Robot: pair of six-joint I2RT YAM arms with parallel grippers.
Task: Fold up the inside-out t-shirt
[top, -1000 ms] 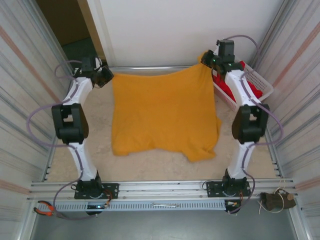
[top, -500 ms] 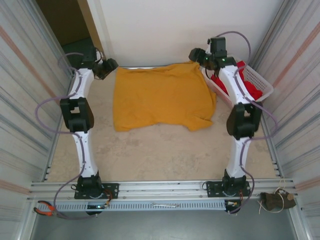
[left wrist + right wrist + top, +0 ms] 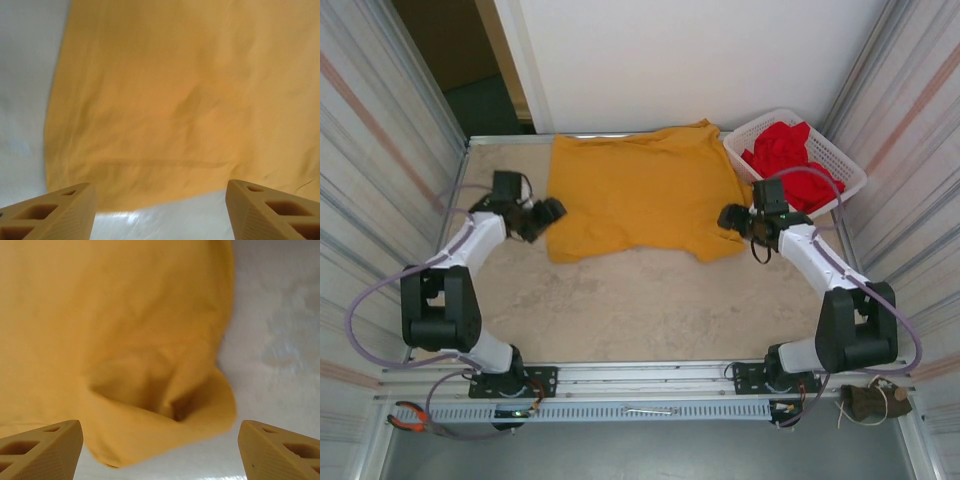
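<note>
The mustard-yellow inside-out t-shirt lies spread flat on the far half of the table, its near hem uneven and its right sleeve bunched. My left gripper hovers at the shirt's near left corner, open and holding nothing. In the left wrist view the t-shirt lies ahead of the left gripper, with its edge between the fingers. My right gripper is open beside the near right corner. The right wrist view has the folded sleeve of the t-shirt just ahead of the right gripper.
A white basket with a bright red garment stands at the far right corner, close behind the right arm. Bare table stretches between the shirt and the arm bases. Orange-handled pliers lie on the front rail at left.
Both grippers let go of the shirt's far corners, opened, and drew back toward the near corners. The shirt dropped from hanging to lying flat at the far side.
</note>
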